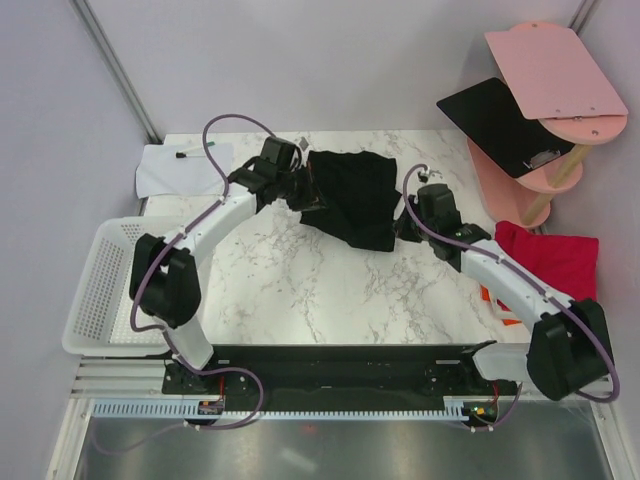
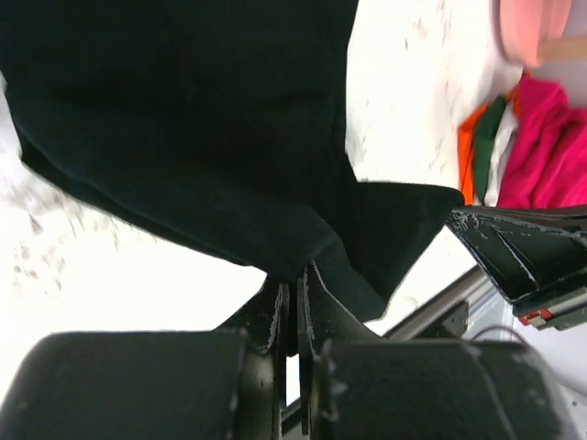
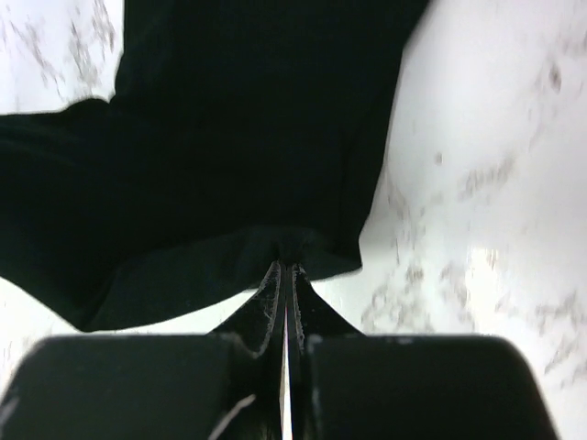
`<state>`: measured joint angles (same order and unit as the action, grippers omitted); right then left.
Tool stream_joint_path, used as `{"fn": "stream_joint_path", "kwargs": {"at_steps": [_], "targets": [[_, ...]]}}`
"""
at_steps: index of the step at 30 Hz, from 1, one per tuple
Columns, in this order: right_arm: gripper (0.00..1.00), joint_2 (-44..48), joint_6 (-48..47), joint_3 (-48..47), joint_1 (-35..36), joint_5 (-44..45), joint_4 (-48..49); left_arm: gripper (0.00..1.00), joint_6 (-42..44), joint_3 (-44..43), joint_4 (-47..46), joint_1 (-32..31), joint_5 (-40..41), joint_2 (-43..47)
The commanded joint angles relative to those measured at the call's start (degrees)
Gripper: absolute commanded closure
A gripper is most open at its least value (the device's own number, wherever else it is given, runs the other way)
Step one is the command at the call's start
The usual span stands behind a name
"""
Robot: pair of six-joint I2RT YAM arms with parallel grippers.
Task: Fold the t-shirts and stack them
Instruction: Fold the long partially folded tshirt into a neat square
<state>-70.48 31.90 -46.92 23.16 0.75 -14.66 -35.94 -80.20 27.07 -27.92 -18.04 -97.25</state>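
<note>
A plain black t-shirt [image 1: 352, 195] lies bunched at the far middle of the marble table [image 1: 300, 280]. My left gripper [image 1: 308, 198] is shut on its left edge; the left wrist view has the black cloth [image 2: 202, 137] pinched at the fingertips of that gripper [image 2: 295, 275]. My right gripper [image 1: 402, 222] is shut on the shirt's right edge, and the right wrist view shows the black cloth [image 3: 238, 137] clamped in its tips [image 3: 286, 261]. Folded t-shirts sit at the right edge: a crimson red one [image 1: 555, 258] over an orange one [image 1: 497, 300]. Red [image 2: 550, 147], orange [image 2: 470, 151] and green [image 2: 491, 128] folds show in the left wrist view.
A white mesh basket [image 1: 100, 285] hangs off the table's left side. A white paper sheet with a marker [image 1: 180, 165] lies at the far left corner. A pink tiered stand [image 1: 545, 110] at the far right carries a flat black board [image 1: 495, 120].
</note>
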Motion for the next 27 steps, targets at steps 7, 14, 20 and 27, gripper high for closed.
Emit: {"fn": "stream_joint_path", "kwargs": {"at_steps": [7,14,20,27], "targets": [[1.0,-19.6,-8.4,-24.0,-1.4,7.0,5.3,0.98,5.1,-21.3,5.8,6.3,-4.4,-12.3],[1.0,-29.1,-10.8,-33.0,-3.8,9.5,6.3,0.98,5.4,-36.2,6.6,9.9,-9.6,-23.8],[1.0,-37.1,-11.7,-39.4,-5.0,11.0,7.9,0.98,4.0,-50.9,6.9,12.0,-14.1,-34.6],[1.0,-45.1,-10.5,-46.2,-7.5,13.8,9.7,0.98,-0.7,-58.8,-0.9,13.7,-20.4,-45.3]]}}
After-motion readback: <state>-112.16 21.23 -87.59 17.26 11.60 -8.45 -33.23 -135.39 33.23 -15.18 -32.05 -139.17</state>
